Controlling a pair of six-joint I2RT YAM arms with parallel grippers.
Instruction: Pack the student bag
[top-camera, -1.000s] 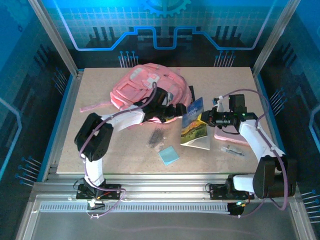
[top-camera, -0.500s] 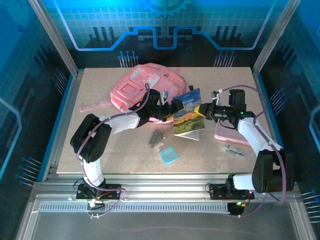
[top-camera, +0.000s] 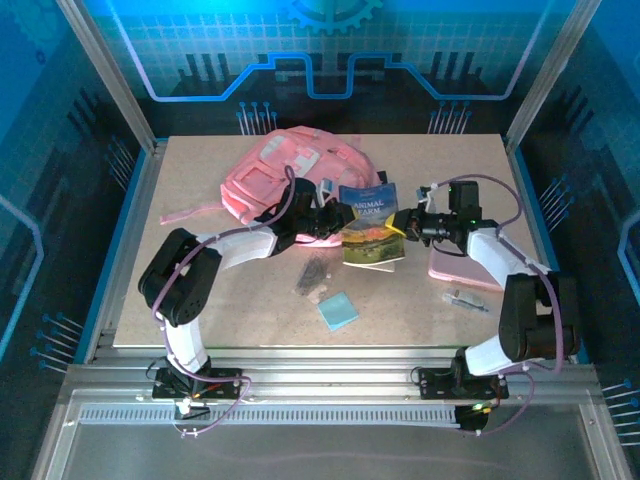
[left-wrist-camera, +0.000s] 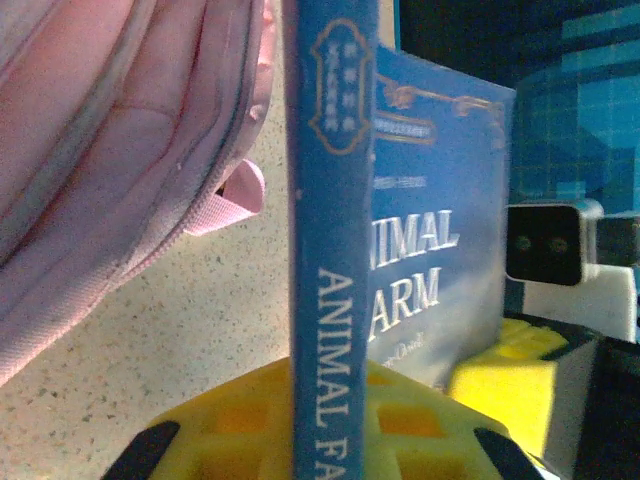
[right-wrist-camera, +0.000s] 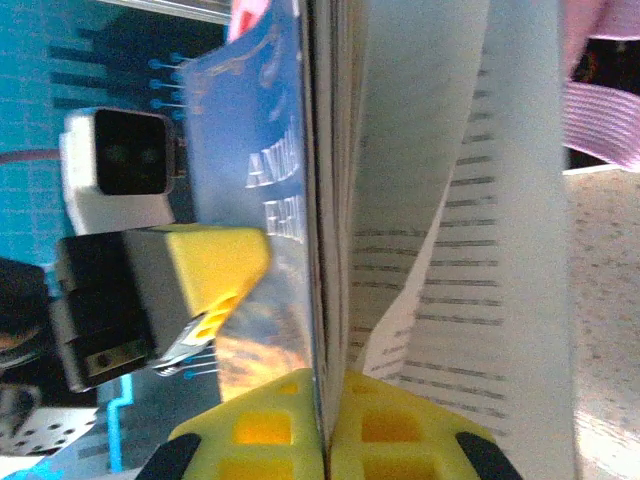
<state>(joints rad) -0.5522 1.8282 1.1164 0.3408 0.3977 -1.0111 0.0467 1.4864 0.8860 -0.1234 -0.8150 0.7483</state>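
Now, from the top view, the student bag (top-camera: 290, 170) lies on the table (top-camera: 240, 300) in the upper middle of the frame, toward the left, its long axis running roughly left to right. A paperback, Animal Farm (top-camera: 368, 222), is held up off the table just right of the bag and below it. The left claw (top-camera: 338, 215) grips the book on its left side, the right claw (top-camera: 402, 222) on its right. The left claw sits right beside the bag's lower right edge, so the left arm is the nearer one. The bag lies up and to the left of the book. I cannot tell from here where its opening is. A blue note pad (top-camera: 337, 310) and a pink flat case (top-camera: 455, 270) lie lower on the table, apart from the bag.

Next, the left wrist view shows the book's blue spine upright in the middle, with the claw's yellow pads (left-wrist-camera: 240, 420) closed against both sides. The bag's pink fabric (left-wrist-camera: 110, 150) takes up the left of the frame, close to the spine.

Last, in the right wrist view, the yellow pads (right-wrist-camera: 265, 425) are clamped on the book's cover and first pages, while the loose pages fan to the right.
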